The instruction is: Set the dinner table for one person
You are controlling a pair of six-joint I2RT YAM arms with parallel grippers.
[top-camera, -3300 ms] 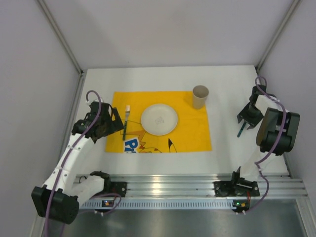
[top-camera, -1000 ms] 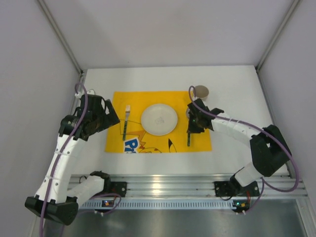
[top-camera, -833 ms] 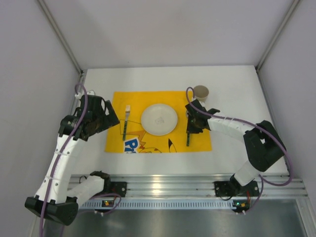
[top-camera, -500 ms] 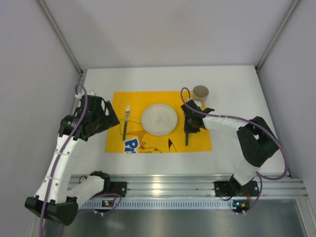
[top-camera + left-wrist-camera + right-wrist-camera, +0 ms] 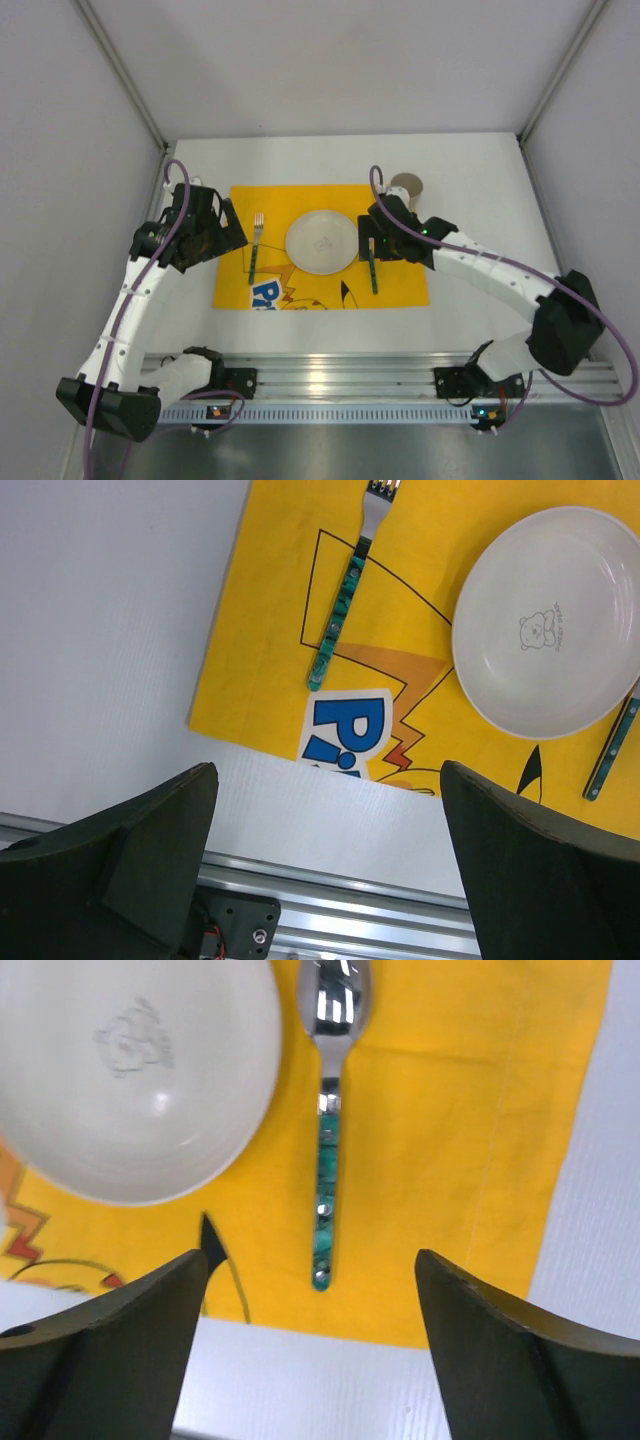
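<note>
On the white dinner table [image 5: 480,200] lies a yellow cartoon placemat [image 5: 400,275]. At its centre sits a white plate [image 5: 322,241], which the left wrist view [image 5: 545,640] and the right wrist view [image 5: 130,1080] also show. A green-handled fork [image 5: 255,250] lies left of the plate. A green-handled spoon [image 5: 373,270] lies flat on the mat right of it, bowl pointing away. My right gripper [image 5: 308,1260] hovers open above the spoon [image 5: 328,1190], touching nothing. At the mat's left edge my left gripper [image 5: 328,770] is open and empty, above the table near the fork [image 5: 340,610].
A tan paper cup [image 5: 406,183] stands at the mat's far right corner, partly hidden behind my right arm. The aluminium rail [image 5: 330,375] with both arm bases runs along the near edge. Grey walls close in the table on three sides.
My right gripper carried the spoon to the mat right of the plate, opened and let go of it. The left arm shifted slightly farther back.
</note>
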